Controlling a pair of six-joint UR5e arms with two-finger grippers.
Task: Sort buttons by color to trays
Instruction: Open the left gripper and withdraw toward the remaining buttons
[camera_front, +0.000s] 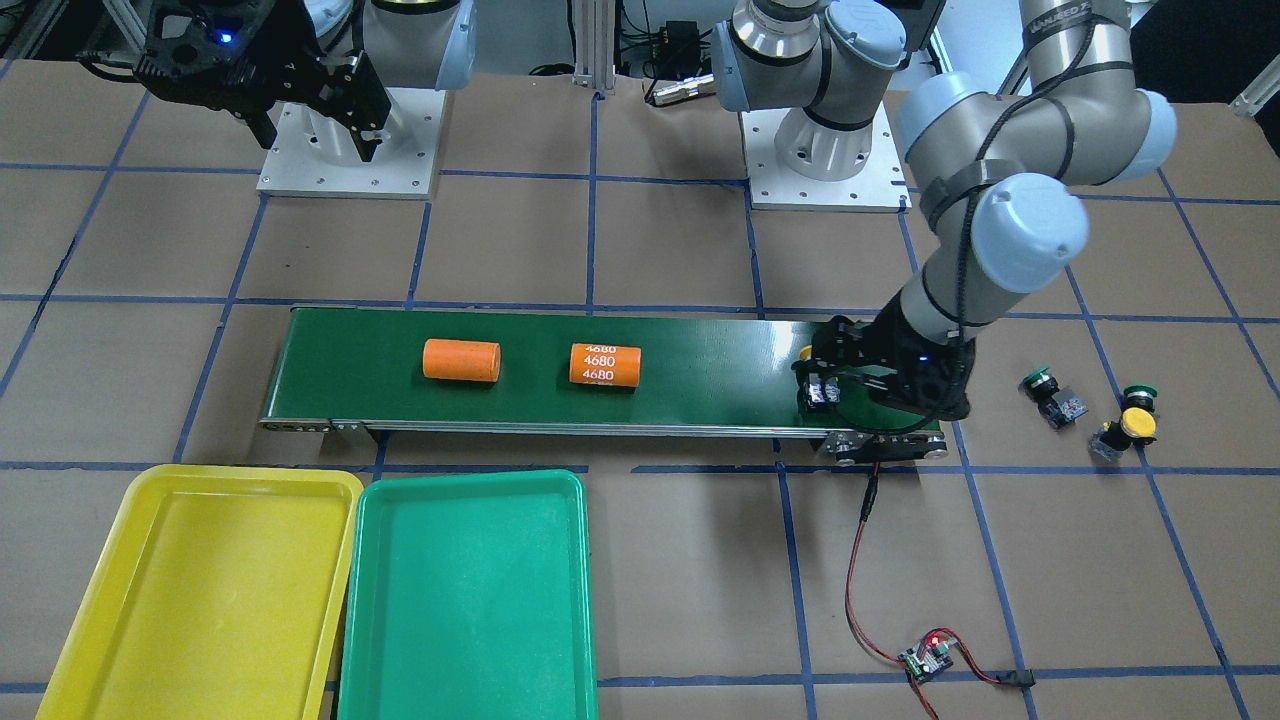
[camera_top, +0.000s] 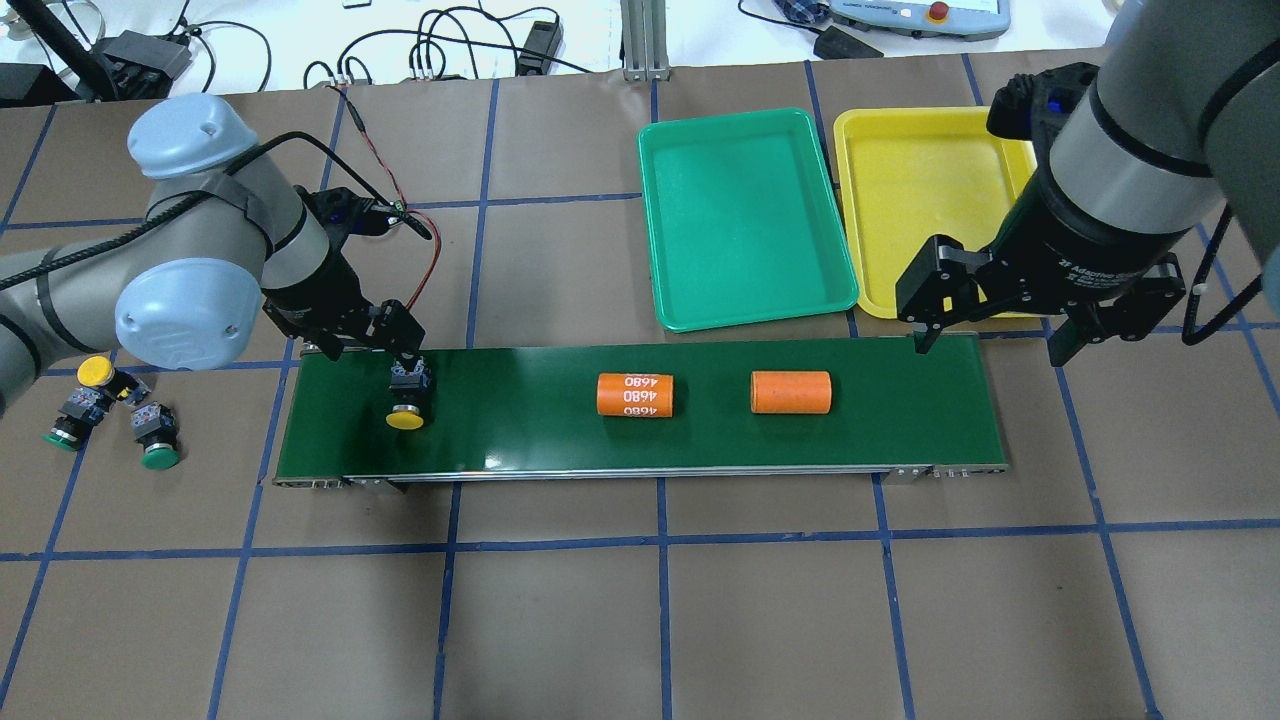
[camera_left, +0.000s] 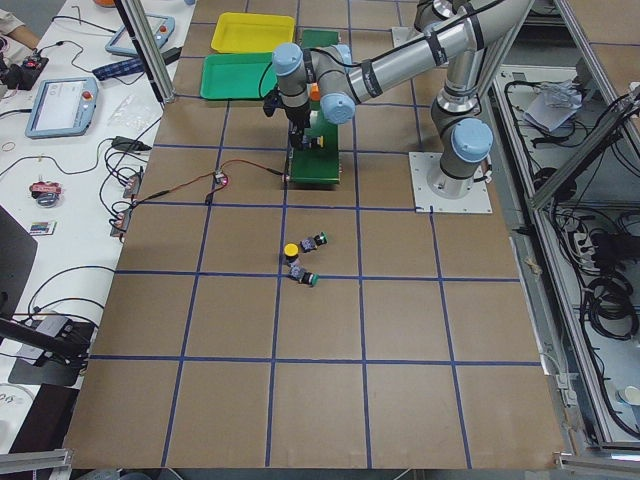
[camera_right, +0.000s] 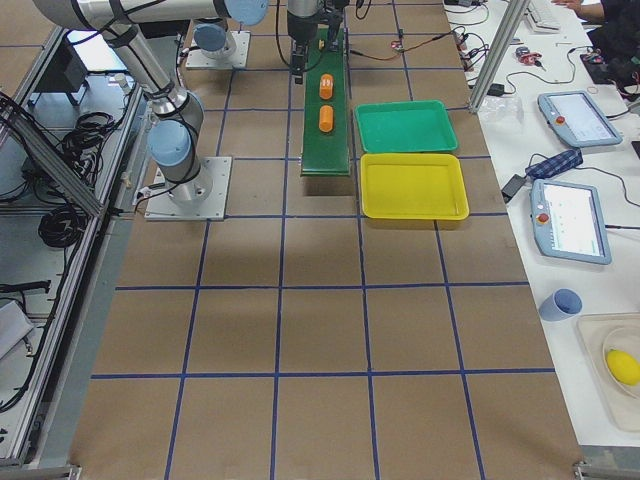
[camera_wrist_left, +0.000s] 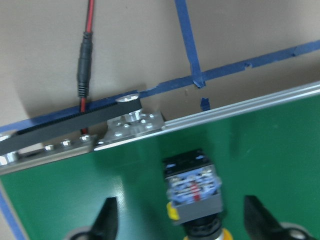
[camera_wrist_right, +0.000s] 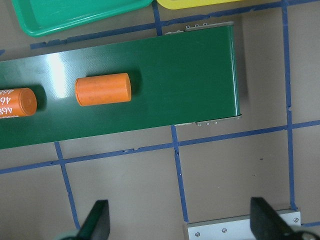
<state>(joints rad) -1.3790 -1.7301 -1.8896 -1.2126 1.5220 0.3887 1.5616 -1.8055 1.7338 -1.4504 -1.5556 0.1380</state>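
Observation:
A yellow-capped button (camera_top: 405, 404) lies on its side on the left end of the dark-green conveyor belt (camera_top: 700, 430). My left gripper (camera_top: 404, 368) is open just over it. In the left wrist view its fingers (camera_wrist_left: 107, 221) stand wide on either side of the button (camera_wrist_left: 193, 191) without touching it. Three more buttons lie on the table left of the belt: one yellow (camera_top: 95, 373) and two green (camera_top: 62, 434) (camera_top: 160, 455). The green tray (camera_top: 745, 215) and the yellow tray (camera_top: 925, 190) are empty. My right gripper (camera_top: 988, 348) is open and empty over the belt's right end.
Two orange cylinders lie mid-belt, one printed 4680 (camera_top: 635, 394) and one plain (camera_top: 791, 392). A red-black cable (camera_front: 860, 560) runs from the belt's motor end to a small circuit board (camera_front: 925, 660) on the table.

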